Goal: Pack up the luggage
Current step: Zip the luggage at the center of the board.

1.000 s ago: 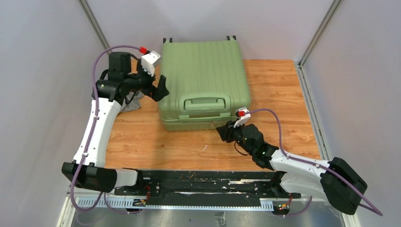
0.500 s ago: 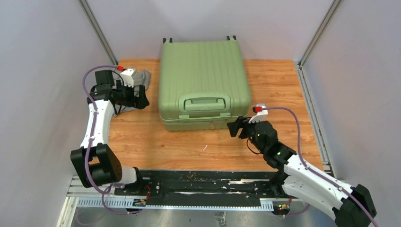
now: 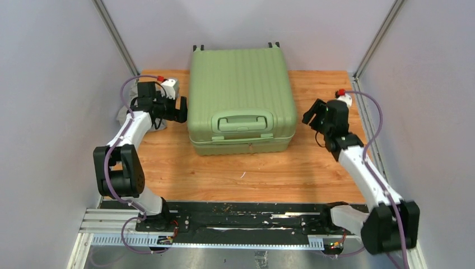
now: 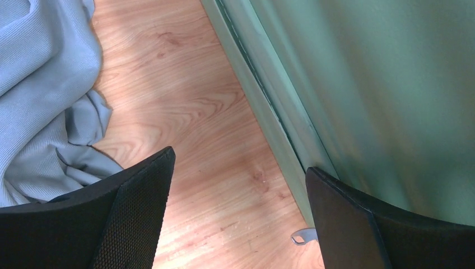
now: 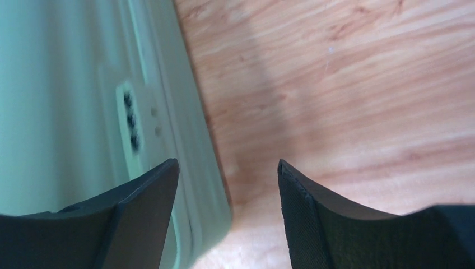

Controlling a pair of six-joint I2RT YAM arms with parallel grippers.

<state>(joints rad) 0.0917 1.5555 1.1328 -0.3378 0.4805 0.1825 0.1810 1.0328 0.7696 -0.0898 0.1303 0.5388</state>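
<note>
Near edge: both arm bases on the black rail (image 3: pixel 241 216). Wood table (image 3: pixel 235 168) beyond it, bare boards in front.

The luggage (image 3: pixel 241 84) lies flat and closed, mid-table toward the far wall, ribbed green shell up. Its handle (image 3: pixel 242 121) is on the near end, wheels (image 3: pixel 273 44) at the far edge.

Left gripper (image 3: pixel 180 109) is low, just beside the suitcase's left side, jaws wide apart, nothing between them. In the left wrist view, the gripper (image 4: pixel 240 162) frames table wood and the luggage's (image 4: pixel 392 84) seam. A small metal zipper pull (image 4: pixel 302 236) sits by the seam near one finger. Crumpled grey cloth (image 4: pixel 39 84) is on the table left of the gripper, apart from the case.

Right gripper (image 3: pixel 311 115) is near the suitcase's right side, jaws apart, empty. In the right wrist view, the gripper (image 5: pixel 227 162) is over the luggage's (image 5: pixel 67 84) edge and bare wood. A recessed panel with three dark dots (image 5: pixel 131 120) is on that side of the case. Contact with the shell: cannot tell for either gripper.
</note>
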